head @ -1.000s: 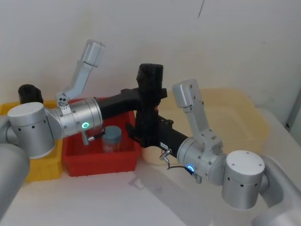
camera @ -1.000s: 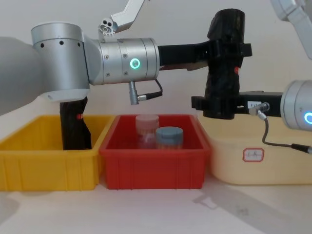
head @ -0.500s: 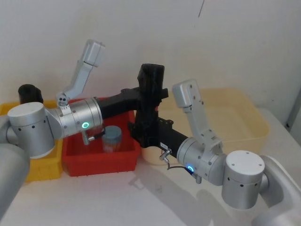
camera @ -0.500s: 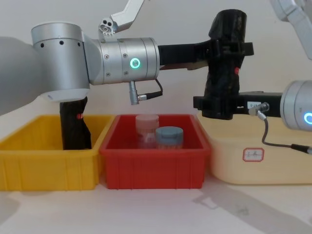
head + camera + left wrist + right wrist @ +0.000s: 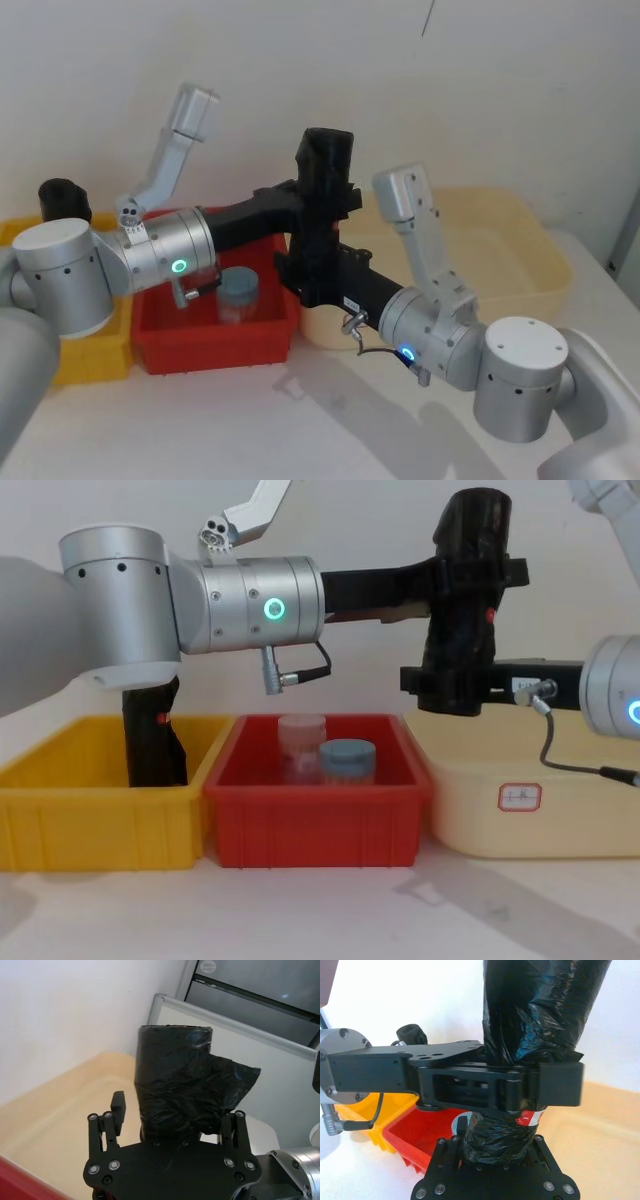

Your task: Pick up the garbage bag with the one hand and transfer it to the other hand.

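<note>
**Bag held up high, a gripper on each end**

While the garbage bag (image 5: 468,530) stands up straight in the air, you have both grippers on it. In the chest view the bag is at about 2 o'clock. It hangs high over the spot where the red bin (image 5: 320,825) meets the cream tub (image 5: 590,820). It touches neither of them.

Your left gripper (image 5: 480,577) has a green ring light (image 5: 275,609) on its wrist. It reaches in from 9 o'clock and sits around the top part of the bag. You cannot tell if it is squeezing the bag or loose on it.

Your right gripper (image 5: 445,685) reaches in from 3 o'clock, lower down. It is closed tight on the bottom part of the bag. In the right wrist view the crinkly black plastic sits snug in its grip. A small red mark (image 5: 489,612) shows on the bag between the two grippers.

The red bin is at 6 o'clock in the chest view. Two jars stand in it, a clear jar (image 5: 302,742) and a jar with a blue lid (image 5: 347,760) just beside it. The yellow bin (image 5: 90,825) is at 8 o'clock. A second black roll (image 5: 150,745) stands upright in it, well apart from your bag. The cream tub is at 4 o'clock and has a little white label (image 5: 520,797) on its front.
</note>
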Motion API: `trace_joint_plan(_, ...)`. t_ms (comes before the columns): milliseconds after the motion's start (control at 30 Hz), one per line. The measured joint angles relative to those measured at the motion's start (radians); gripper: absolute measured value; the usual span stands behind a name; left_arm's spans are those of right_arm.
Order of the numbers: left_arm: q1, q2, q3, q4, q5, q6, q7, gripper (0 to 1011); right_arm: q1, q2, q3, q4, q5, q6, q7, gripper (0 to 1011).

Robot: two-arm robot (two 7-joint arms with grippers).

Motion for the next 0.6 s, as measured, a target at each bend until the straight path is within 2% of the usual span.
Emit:
trace_joint_plan(100, 0.012, 0.008, -0.008, -0.022, -0.01, 0.012, 0.011, 1001, 0.0, 0.001, 0.002, -0.002, 0.003, 0.001, -0.006, 488)
trace_joint_plan(600, 0.078, 0.048, -0.059, -0.145, -0.072, 0.05, 0.052, 1001, 0.018, 0.01, 0.002, 0.032, -0.001, 0.001, -0.02, 488)
